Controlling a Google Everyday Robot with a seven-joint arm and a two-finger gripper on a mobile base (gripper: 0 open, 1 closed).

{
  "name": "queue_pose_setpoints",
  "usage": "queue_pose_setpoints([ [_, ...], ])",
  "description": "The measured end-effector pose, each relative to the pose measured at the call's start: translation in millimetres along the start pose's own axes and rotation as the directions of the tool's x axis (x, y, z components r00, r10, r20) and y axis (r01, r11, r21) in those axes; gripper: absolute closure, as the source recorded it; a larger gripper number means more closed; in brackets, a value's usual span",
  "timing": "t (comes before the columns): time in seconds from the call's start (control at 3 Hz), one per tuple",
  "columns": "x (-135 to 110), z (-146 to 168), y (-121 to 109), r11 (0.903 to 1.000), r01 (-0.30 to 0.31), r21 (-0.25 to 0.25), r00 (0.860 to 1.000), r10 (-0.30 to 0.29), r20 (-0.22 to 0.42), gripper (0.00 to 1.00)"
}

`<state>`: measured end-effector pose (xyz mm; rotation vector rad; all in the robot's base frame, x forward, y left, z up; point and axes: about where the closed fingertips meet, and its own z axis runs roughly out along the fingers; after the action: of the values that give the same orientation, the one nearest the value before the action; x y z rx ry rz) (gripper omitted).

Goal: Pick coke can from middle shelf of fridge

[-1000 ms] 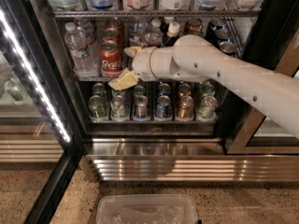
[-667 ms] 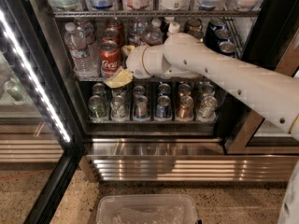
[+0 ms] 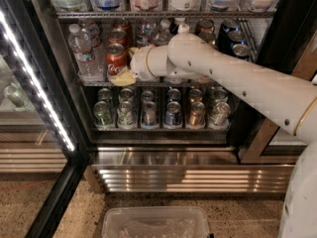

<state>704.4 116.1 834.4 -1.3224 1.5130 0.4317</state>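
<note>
A one-armed mobile robot reaches into the open fridge (image 3: 188, 177), its white arm (image 3: 237, 83) stretching in from 3 o'clock across the middle shelf (image 3: 94, 84). The gripper (image 3: 125, 65) sits at about 10 o'clock from the frame's centre. It is just beside the coke can (image 3: 116, 59), at the can's 3 o'clock side. The claw reads as apart: one pale pad (image 3: 124, 78) lies low by the can's base and another shows higher, near its shoulder, and neither is clamped on it. The can stands upright at the front of its lane, with a second red can (image 3: 118, 36) at its 12 o'clock and a clear water bottle (image 3: 81, 53) at its 9 o'clock. The step in hand appears to be the final approach. The next move likely calls for nudging toward 9 o'clock until the can is centred between the pads, then closing and drawing it out over the front rail without clipping the bottle. Part of the white Coca-Cola script shows on the red can. The labels on the mixed cans (image 3: 148, 114) one shelf below, at 6 o'clock, cannot be read.
</note>
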Motion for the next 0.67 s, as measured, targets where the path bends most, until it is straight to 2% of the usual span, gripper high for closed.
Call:
queue_pose_setpoints([
  [0.33, -5.1, 14.4, -2.4, 0.9999, 0.011, -0.001, 1.0, -0.011, 0.011, 0.58],
  [0.67, -10.6, 22.4, -3.1, 0.9999, 0.016, -0.003, 1.0, -0.016, 0.021, 0.81],
])
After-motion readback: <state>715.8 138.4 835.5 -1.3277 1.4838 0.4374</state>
